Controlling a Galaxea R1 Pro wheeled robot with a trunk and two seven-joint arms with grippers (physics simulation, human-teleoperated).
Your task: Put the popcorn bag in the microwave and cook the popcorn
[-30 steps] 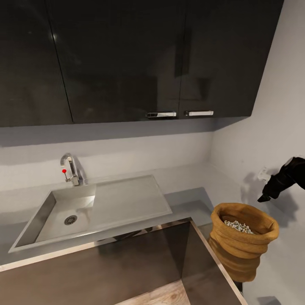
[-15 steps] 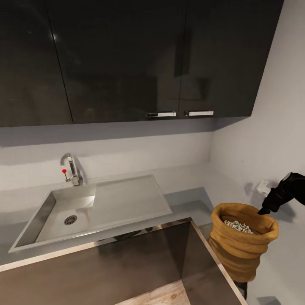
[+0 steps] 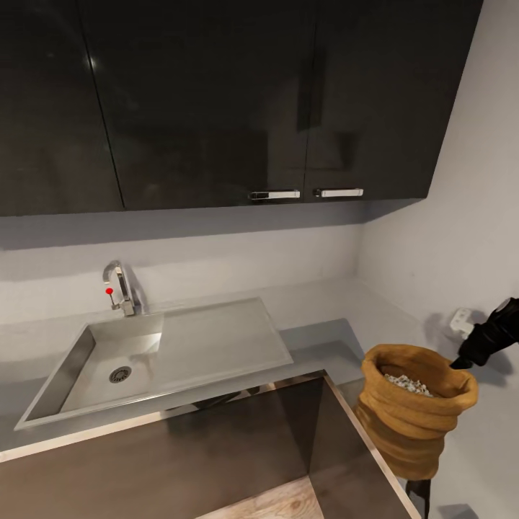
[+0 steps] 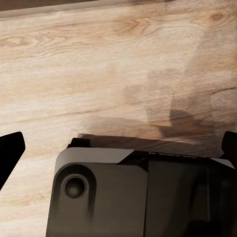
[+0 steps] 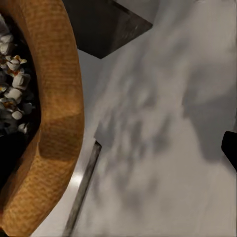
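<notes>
Lowering toward the popcorn bag [image 3: 417, 411], the right end effector [image 3: 461, 362] now sits at its rolled rim (possibly touching), jaws seemingly apart, nothing held; the bag stands on the surface [image 3: 324, 344] beside the sink [image 3: 155, 357], grasp pending.

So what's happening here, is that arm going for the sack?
It looks that way. The robot's right gripper is at the far rim of the popcorn bag, which stands open with whitish popcorn inside, near the corner of the grey countertop by the sink. Whether it has gripped the rim yet is unclear. The left gripper hangs open over a wooden floor, holding nothing.
</notes>
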